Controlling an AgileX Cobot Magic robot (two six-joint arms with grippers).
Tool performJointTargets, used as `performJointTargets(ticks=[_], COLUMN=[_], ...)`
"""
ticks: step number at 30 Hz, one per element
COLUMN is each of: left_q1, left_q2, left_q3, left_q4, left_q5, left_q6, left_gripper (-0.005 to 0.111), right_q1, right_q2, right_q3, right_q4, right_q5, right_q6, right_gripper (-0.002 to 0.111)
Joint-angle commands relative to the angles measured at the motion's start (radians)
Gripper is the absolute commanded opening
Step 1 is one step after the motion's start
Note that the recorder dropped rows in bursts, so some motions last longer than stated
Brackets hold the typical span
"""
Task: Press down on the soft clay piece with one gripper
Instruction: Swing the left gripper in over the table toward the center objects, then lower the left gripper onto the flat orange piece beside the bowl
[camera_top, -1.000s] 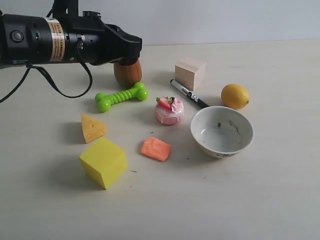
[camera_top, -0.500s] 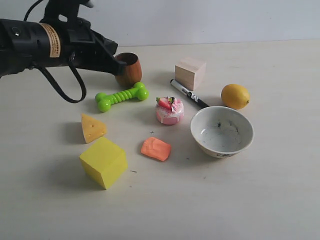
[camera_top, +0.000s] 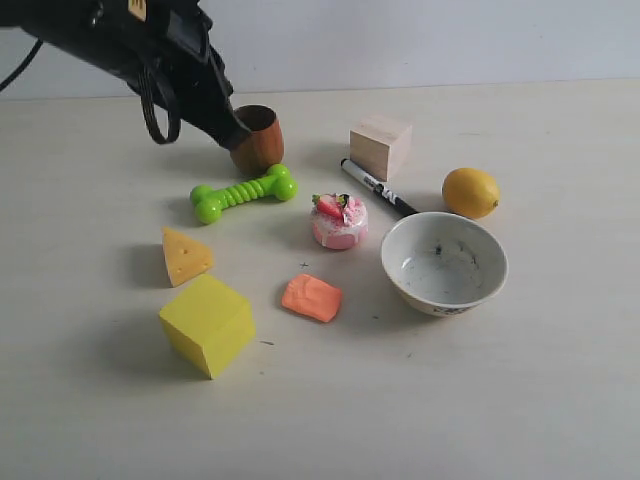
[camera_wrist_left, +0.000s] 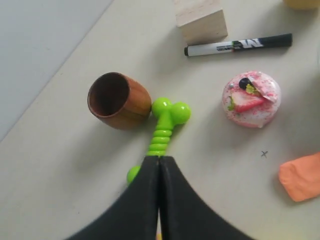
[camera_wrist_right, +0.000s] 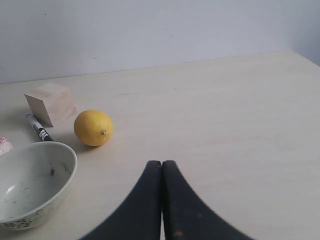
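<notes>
The left gripper (camera_wrist_left: 159, 167), clenched and apparently empty, hangs near the green bone toy (camera_wrist_left: 161, 139). Centre it over the soft clay piece (camera_top: 311, 297), then press straight down.

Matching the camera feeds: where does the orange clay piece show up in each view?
Exterior view: clay piece mid-table, between the yellow cube and the white bowl.
Left wrist view: at the picture's edge, partly cut off, near the pink cake.
Right wrist view: not in it.
Shared landmark: the wooden block, in all three.
</notes>
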Motion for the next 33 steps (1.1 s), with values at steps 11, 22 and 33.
performJointTargets(ticks=[11, 22, 33], left_q1=[-0.014, -0.149, -0.165], left_q2=[0.313, 0.398, 0.494], left_q3=[-0.331, -0.333, -0.333], left_q4=[-0.298, -0.328, -0.319], left_q5=[0.502, 0.439, 0.385], left_q6=[0.016, -0.029, -0.078], left_gripper=[0.000, 0.000, 0.000], right_q1=[-0.004, -0.004, -0.004], right_q2=[-0.006, -0.006, -0.006], right_q3=[0.005, 0.005, 0.005], right_q4=[0.000, 0.000, 0.000], right_q5=[-0.005, -0.005, -0.005], right_q6=[0.001, 0.001, 0.001], right_gripper=[0.000, 0.000, 0.000])
